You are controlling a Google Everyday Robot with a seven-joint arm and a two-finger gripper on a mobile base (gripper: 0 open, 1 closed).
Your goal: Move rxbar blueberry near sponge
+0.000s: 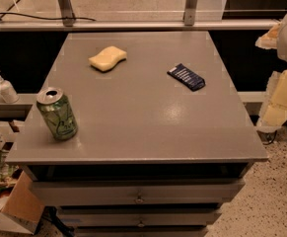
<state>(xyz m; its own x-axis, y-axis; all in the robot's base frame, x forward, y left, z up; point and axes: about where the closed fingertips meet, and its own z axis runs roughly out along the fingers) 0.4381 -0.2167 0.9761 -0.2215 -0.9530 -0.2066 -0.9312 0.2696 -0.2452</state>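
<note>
A matte grey cabinet top (133, 127) over drawers (138, 191) carries the flat, dark navy wrapped rxbar blueberry (186, 77) at right rear, well apart from the pale yellow wavy sponge (107, 58) at left rear. A green soda can (57, 113) stands front-left. The gripper (282, 100) hangs beyond the right edge, above speckled floor (266, 206); it is open.
</note>
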